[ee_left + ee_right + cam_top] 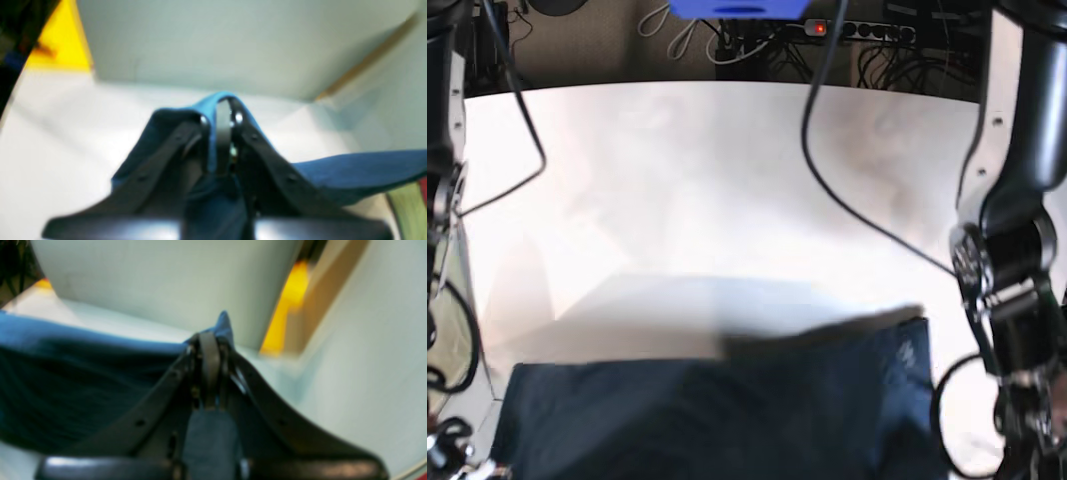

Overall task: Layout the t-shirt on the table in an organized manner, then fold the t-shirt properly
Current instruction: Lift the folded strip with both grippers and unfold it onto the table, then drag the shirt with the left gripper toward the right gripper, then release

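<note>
The dark navy-blue t-shirt (727, 420) hangs stretched across the bottom of the base view, raised above the white table (727, 170). In the left wrist view my left gripper (222, 133) is shut on a fold of the t-shirt (360, 170), which trails off to the right. In the right wrist view my right gripper (210, 370) is shut on an edge of the t-shirt (73, 380), which spreads to the left. Both wrist views are blurred. The fingertips do not show in the base view, and the neck label is hidden.
The left arm (1012, 260) stands at the base view's left edge, the right arm (442, 200) at its right edge. Cables and a power strip (857, 30) lie behind the table's far edge. A yellow object (60, 40) sits beyond the table.
</note>
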Robot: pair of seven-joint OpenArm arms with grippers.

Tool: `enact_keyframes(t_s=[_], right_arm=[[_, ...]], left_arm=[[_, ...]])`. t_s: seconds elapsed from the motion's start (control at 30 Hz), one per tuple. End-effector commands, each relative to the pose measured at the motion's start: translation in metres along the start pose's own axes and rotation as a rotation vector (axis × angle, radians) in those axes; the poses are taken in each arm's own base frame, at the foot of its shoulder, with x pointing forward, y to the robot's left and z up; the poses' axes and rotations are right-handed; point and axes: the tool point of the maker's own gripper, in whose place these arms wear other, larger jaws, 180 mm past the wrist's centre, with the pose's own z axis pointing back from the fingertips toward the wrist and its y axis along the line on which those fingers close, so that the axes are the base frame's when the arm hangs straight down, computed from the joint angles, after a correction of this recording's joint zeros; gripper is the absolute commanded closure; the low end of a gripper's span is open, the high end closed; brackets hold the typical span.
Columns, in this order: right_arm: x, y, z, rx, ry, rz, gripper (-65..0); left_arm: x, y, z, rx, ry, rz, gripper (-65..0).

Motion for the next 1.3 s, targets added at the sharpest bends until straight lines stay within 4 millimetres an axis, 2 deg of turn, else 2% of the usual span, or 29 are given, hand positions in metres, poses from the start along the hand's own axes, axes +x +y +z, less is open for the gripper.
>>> enact_keyframes(t_s=[0.0,0.07,0.2,0.27,0.33,0.4,0.57,0.67,0.8,0.93,1.1,1.2,1.27], right_arm=[[0.046,-0.011,0.003,-0.014,-0.101,0.026,0.0],[0.064,-0.019,0.007,-0.03,-0.124,0.055,0.0],[0.071,-0.02,0.014,-0.044,-0.127,0.119,0.0],[0.047,-0.024,0.026,-0.053,-0.072,0.139,0.0],[0.026,-0.018,0.039,-0.052,-0.048,0.144,0.0],[-0.001,-0.012,0.055,-0.052,-0.016,0.144,0.0],[-0.066,0.019,0.086,-0.024,0.055,0.103,0.0],[-0.102,0.04,0.114,0.002,0.099,0.074,0.0],[-0.14,0.068,0.138,0.055,0.146,0.017,0.0],[-0.182,0.079,0.168,0.04,0.23,-0.046,0.0],[-0.22,0.095,0.195,0.047,0.322,-0.093,0.0],[-0.234,0.1,0.206,0.054,0.361,-0.106,0.0],[-0.246,0.097,0.212,0.044,0.393,-0.125,0.0]], left_arm=[[0.066,-0.019,0.009,-0.034,-0.145,-0.038,-0.3],[0.095,-0.044,0.009,-0.072,-0.181,-0.069,-0.3],[0.106,-0.057,0.014,-0.088,-0.2,-0.105,-0.3],[0.108,-0.059,0.02,-0.085,-0.178,-0.124,-0.3],[0.109,-0.052,0.033,-0.06,-0.151,-0.16,-0.3],[0.082,-0.036,0.041,-0.021,-0.092,-0.189,-0.3],[-0.023,-0.001,0.06,-0.001,0.059,-0.179,-0.3],[-0.084,0.021,0.085,0.013,0.123,-0.114,-0.3],[-0.154,0.048,0.121,0.052,0.208,-0.011,-0.3],[-0.213,0.06,0.16,0.073,0.28,0.071,-0.3],[-0.284,0.068,0.199,0.116,0.414,0.137,-0.3],[-0.314,0.068,0.221,0.129,0.487,0.154,-0.3],[-0.331,0.056,0.232,0.111,0.51,0.185,-0.2]])
